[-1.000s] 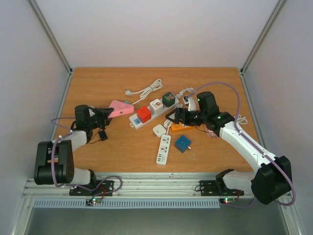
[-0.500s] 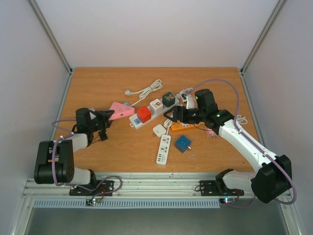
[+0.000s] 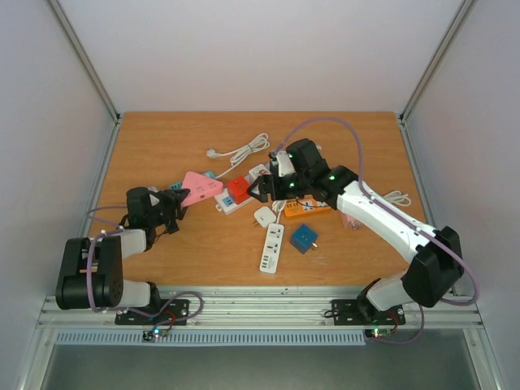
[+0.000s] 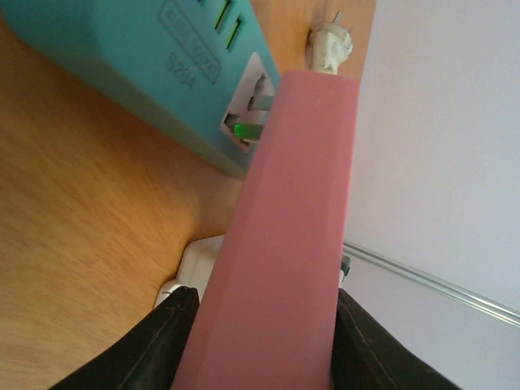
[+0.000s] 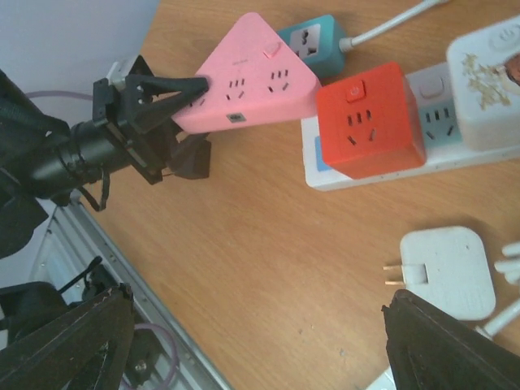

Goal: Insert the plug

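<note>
The wooden table [image 3: 162, 138] carries a long white power strip [image 3: 223, 202] near its middle, with a red cube [image 3: 238, 188] plugged on top. Nearer the arms lie a white plug adapter [image 3: 264, 216], a second white strip [image 3: 272, 248], a blue cube [image 3: 305, 237] and an orange strip [image 3: 297, 211]. A white cord [image 3: 240, 150] coils farther back.

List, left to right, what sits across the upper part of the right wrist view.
left gripper → pink triangular socket → red cube adapter → white cube adapter. The teal socket is partly hidden by the pink one, so it is left out.
</note>
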`<action>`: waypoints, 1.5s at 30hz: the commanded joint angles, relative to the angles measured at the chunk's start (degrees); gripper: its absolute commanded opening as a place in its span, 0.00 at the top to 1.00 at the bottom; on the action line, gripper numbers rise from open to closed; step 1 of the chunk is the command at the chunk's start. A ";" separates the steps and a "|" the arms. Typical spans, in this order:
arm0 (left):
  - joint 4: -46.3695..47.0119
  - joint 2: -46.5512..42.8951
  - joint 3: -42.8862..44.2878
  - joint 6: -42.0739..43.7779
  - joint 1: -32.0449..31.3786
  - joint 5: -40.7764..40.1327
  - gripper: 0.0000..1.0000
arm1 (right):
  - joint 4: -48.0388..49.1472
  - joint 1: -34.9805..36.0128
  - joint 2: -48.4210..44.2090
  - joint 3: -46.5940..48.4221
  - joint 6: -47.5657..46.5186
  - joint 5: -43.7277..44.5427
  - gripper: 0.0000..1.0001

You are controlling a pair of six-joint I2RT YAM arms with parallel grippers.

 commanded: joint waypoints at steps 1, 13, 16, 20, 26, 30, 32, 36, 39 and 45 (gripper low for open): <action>-10.04 1.36 -3.85 -0.51 0.40 -3.73 0.58 | -1.33 3.04 4.87 6.40 -2.28 6.21 0.15; -9.68 2.94 -6.64 1.01 0.32 -5.20 0.57 | 0.78 12.27 25.69 22.65 -6.38 15.70 0.18; -9.33 3.19 -7.55 1.34 0.35 -5.60 0.56 | -0.25 13.84 31.51 28.31 -6.87 17.56 0.25; -9.81 3.74 -7.60 2.21 0.39 -6.01 0.54 | -0.77 15.19 38.84 35.44 -7.30 19.04 0.32; -10.57 3.85 -8.03 3.12 0.40 -7.02 0.50 | -3.37 15.82 48.54 46.50 -8.05 21.88 0.33; -10.46 3.88 -8.04 2.98 0.37 -7.08 0.52 | -9.07 15.89 56.93 57.27 -8.74 23.62 0.36; -10.60 3.75 -7.82 2.84 0.51 -6.50 0.55 | -12.70 15.89 60.67 65.01 -9.14 24.72 0.39; -11.29 3.07 -7.28 2.18 0.95 -5.49 0.59 | -17.88 15.94 66.17 74.82 -9.67 28.55 0.42; -10.78 3.18 -7.24 1.20 1.13 -4.01 0.63 | -24.02 15.69 70.77 82.27 -8.30 28.32 0.43; -9.85 4.18 -7.66 -0.64 1.50 -3.40 0.65 | -29.38 15.28 74.66 84.53 -3.94 24.60 0.54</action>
